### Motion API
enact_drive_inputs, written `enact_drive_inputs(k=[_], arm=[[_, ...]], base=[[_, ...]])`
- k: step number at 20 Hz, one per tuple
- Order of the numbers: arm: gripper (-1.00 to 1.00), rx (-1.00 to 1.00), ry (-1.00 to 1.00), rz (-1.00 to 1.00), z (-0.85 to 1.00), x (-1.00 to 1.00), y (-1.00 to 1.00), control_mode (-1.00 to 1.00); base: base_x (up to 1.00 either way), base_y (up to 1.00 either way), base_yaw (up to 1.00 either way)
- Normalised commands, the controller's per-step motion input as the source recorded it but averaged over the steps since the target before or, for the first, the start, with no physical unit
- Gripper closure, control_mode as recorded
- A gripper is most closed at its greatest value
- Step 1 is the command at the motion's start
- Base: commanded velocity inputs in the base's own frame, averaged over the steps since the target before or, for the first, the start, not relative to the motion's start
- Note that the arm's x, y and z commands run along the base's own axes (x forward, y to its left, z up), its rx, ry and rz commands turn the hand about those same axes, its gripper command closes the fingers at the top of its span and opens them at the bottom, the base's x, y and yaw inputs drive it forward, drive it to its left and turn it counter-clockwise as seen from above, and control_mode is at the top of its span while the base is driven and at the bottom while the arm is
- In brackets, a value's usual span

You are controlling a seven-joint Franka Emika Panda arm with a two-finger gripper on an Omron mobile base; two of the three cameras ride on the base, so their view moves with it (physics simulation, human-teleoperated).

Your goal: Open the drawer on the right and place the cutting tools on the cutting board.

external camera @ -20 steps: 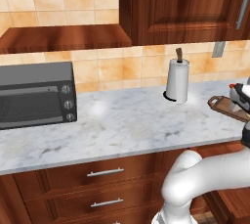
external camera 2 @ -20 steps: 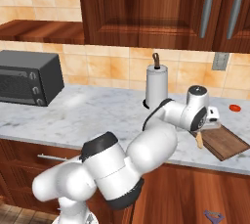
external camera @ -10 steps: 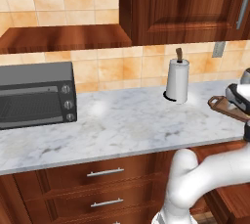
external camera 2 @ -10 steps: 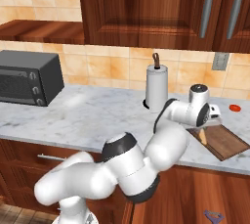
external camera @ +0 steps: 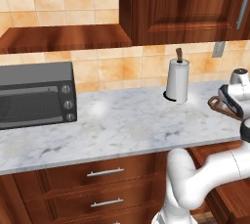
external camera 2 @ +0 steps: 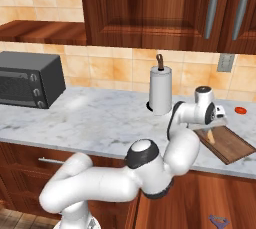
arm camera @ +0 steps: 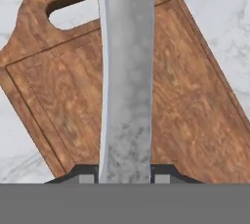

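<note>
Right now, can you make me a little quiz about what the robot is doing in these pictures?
1. True or false: the gripper holds a knife.
2. What lies right under the blade: A) the oven, B) the board, C) the towel roll?
3. Fill in: the board's loop handle points toward the ____ of the hand view.

Key: 1 true. 2 B. 3 top.
</note>
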Motion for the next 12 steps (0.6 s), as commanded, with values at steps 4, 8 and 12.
enact_drive_inputs(k=[4, 8, 12], arm=[[-1.0, 0.01, 0.0, 0.0, 0.02, 0.02, -0.1, -1.0], [-1.0, 0.0, 0.0, 0.0, 0.0, -0.36, -0.01, -1.0], [-1.0, 0.0, -0.26, 0.0, 0.0, -0.96, 0.18, -1.0]], base=[[0.0, 0.0, 0.0], [0.0, 0.0, 0.0], [0.0, 0.0, 0.0]])
